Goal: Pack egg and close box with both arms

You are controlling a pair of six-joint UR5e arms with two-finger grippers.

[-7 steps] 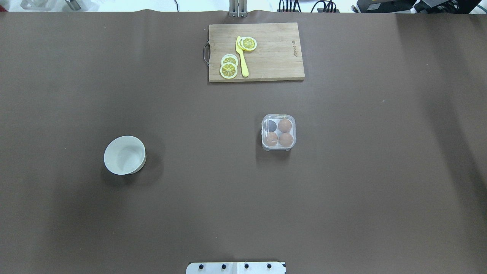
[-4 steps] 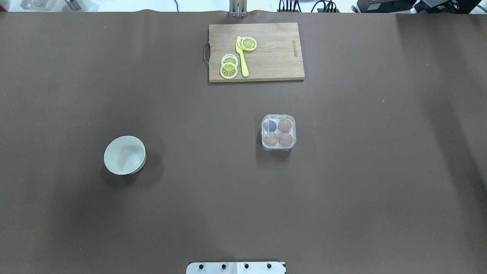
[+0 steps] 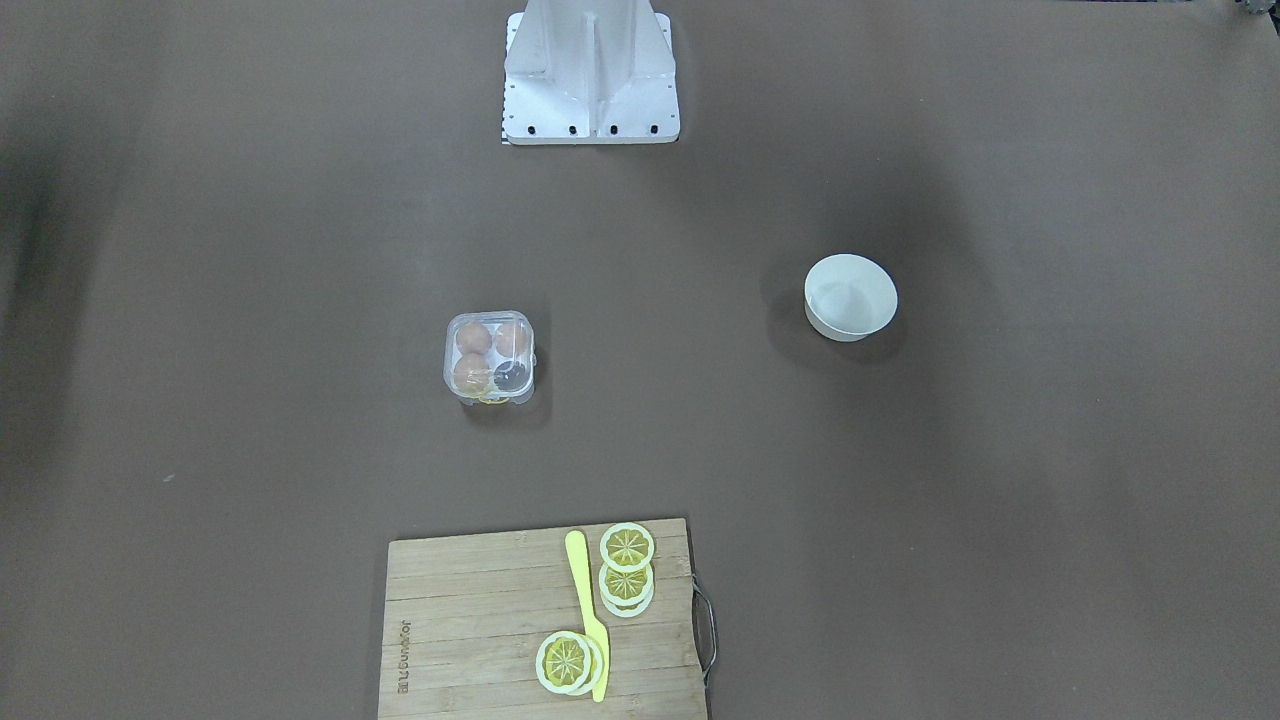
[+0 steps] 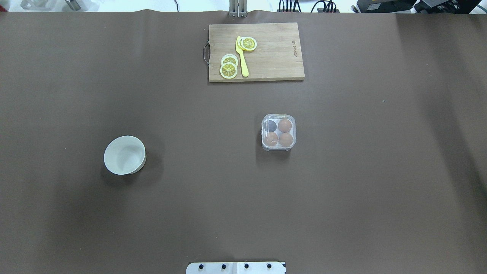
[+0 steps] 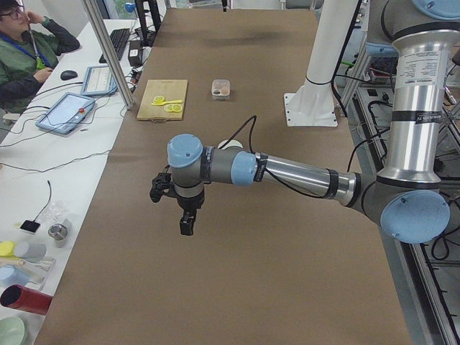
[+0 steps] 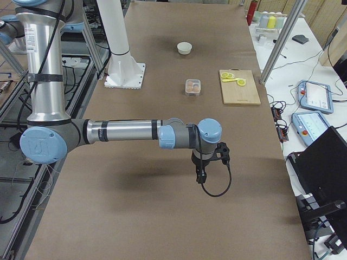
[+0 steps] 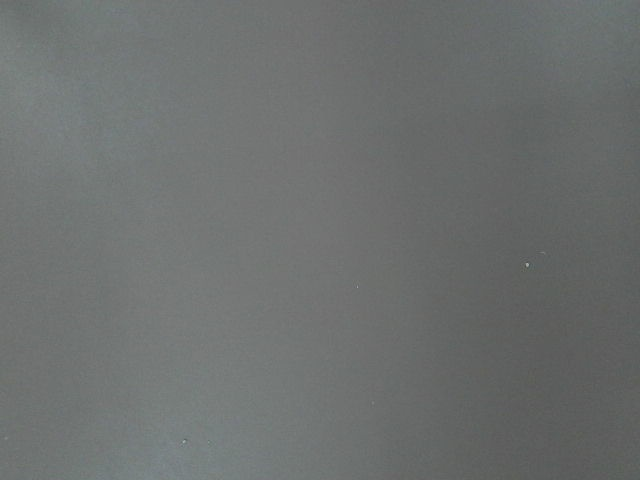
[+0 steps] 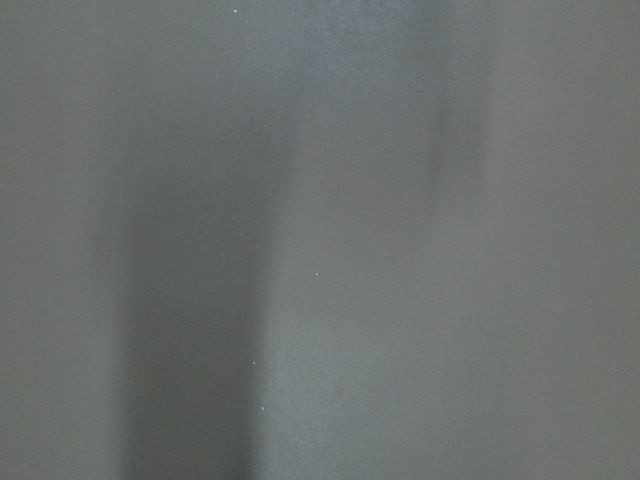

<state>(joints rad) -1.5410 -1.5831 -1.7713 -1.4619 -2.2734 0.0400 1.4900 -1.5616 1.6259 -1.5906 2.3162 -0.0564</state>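
1. Eyes on the box [image 4: 279,132]: it sits on the brown table [image 4: 380,190], and its clear lid looks to be lying flat over the four cells, though the plastic is too hazy to be sure.
2. Inside the box are three tan eggs [image 4: 285,125]: one in the far-right cell as the overhead view has it, and two side by side in the near cells. The far-left cell shows dark.
3. In the front-facing view a sliver of yellow clasp [image 3: 490,399] shows at the box's edge away from the robot.
4. The left arm [image 5: 287,169] stretches out level above the table, well apart from the box. The left gripper [image 5: 184,217] hangs off it pointing down. Clenched or released? I cannot tell from this side angle.
5. Same story opposite: the right arm [image 6: 124,131] reaches out low, also well apart from the box, with the right gripper [image 6: 201,172] pointing down. I cannot tell its state either.
6. Both wrist cameras give only plain table surface.
7. The white bowl [image 4: 124,155] stands well apart from the box on the robot's left, a touch nearer the robot.
8. The wooden cutting board [image 4: 274,57] lies beyond the box, near the table's far edge, carrying lemon slices [image 4: 228,70] and a yellow knife [image 4: 242,61].
9. The white base [image 3: 592,70] stands on the robot's side of the box.
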